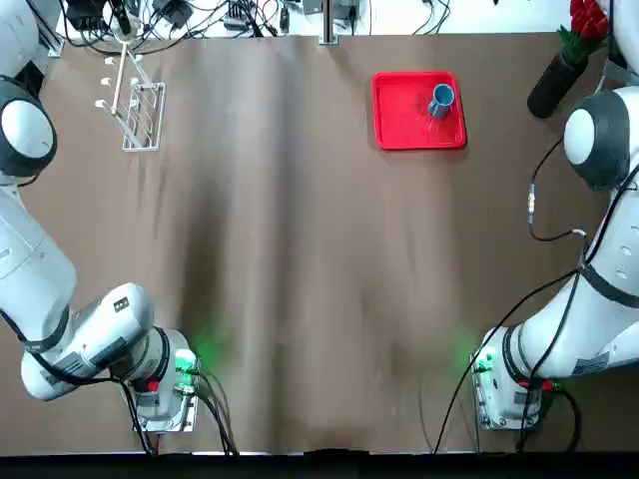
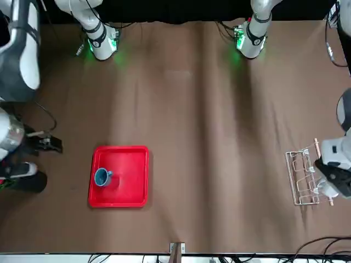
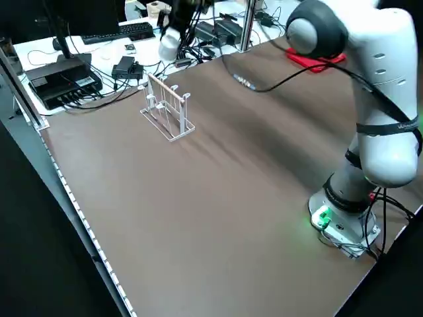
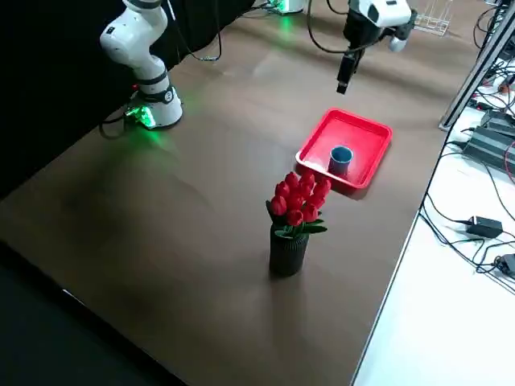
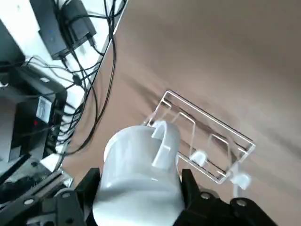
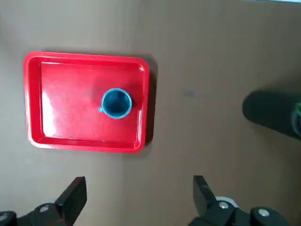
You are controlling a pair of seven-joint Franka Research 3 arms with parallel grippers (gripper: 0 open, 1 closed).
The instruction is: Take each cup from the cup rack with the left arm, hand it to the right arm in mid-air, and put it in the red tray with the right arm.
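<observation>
A white cup (image 5: 141,179) sits between the fingers of my left gripper (image 5: 139,188), which is shut on it. The cup hangs in the air just above the white wire cup rack (image 5: 207,141), at the table's far left (image 1: 135,105). The left side view also shows the cup (image 3: 170,43), over the rack (image 3: 168,112). A blue cup (image 1: 440,100) stands upright in the red tray (image 1: 399,125) at the far right. High over the table beside the tray, my right gripper (image 6: 137,195) is open and holds nothing.
A black vase with red flowers (image 1: 564,65) stands right of the tray near the far corner. Cables, power adapters and boxes (image 3: 73,79) lie on the white bench beyond the table's far edge. Brown table surface (image 1: 319,279) stretches between the rack and the tray.
</observation>
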